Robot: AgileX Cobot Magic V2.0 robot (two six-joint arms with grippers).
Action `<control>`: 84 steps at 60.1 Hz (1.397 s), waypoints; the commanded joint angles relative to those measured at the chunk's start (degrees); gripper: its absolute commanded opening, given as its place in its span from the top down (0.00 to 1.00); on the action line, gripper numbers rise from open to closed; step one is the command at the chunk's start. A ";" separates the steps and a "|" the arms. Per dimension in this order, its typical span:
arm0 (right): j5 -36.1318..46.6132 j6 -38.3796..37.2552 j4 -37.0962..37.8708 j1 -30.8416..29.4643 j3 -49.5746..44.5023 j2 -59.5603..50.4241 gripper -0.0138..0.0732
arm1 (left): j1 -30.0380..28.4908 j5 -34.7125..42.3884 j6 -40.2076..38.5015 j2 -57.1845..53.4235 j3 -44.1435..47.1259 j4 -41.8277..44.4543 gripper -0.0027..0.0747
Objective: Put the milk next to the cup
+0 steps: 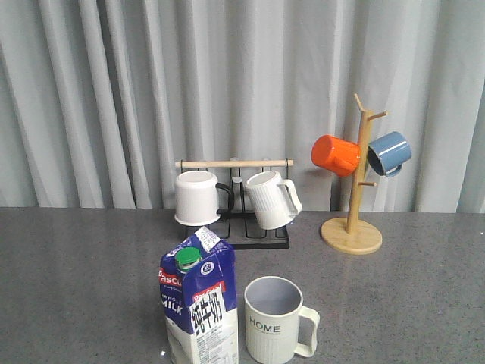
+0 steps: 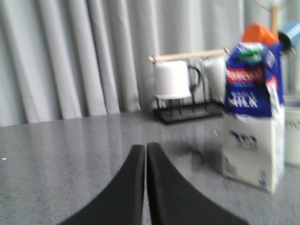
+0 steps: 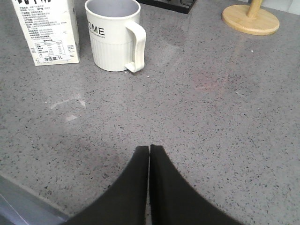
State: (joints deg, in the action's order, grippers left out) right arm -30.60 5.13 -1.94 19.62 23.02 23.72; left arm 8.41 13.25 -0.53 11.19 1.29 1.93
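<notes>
The milk (image 1: 198,307) stands upright on the near part of the table (image 1: 76,265), just to the left of the cup (image 1: 274,318). There is only a thin gap between them, and they do not seem to touch. The cup's handle points to the right, away from the milk. Nothing is holding the milk. It looks like the job is done, because the milk is already next to the cup.

The left gripper (image 2: 145,154) has its two black fingers pressed together with nothing between them. It is off to the left of the milk, apart from it. The right gripper (image 3: 149,154) is pressed together too, and holds nothing. It hangs over bare table nearer than the cup. Both look like they are keeping out of the way so they do not bump the milk.

Farther back is a black rack (image 1: 254,227) with a wooden bar and two white mugs (image 1: 197,197). To the far right is a wooden mug tree (image 1: 352,227) with an orange mug (image 1: 335,155) and a blue mug (image 1: 389,152).

The front view shows the whole scene but no grippers. Only the wrist views show the fingers. The right wrist view shows the milk's bottom sitting flat. The left wrist view is blurry.
</notes>
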 commanded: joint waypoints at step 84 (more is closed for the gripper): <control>3.36 0.04 0.30 -0.14 1.58 0.73 0.85 | -6.10 -10.86 -0.97 -11.42 1.60 -3.42 0.97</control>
State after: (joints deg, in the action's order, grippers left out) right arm -31.03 5.12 -1.89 19.62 23.02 23.82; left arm 2.33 -1.69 -1.03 -0.66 1.41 -1.09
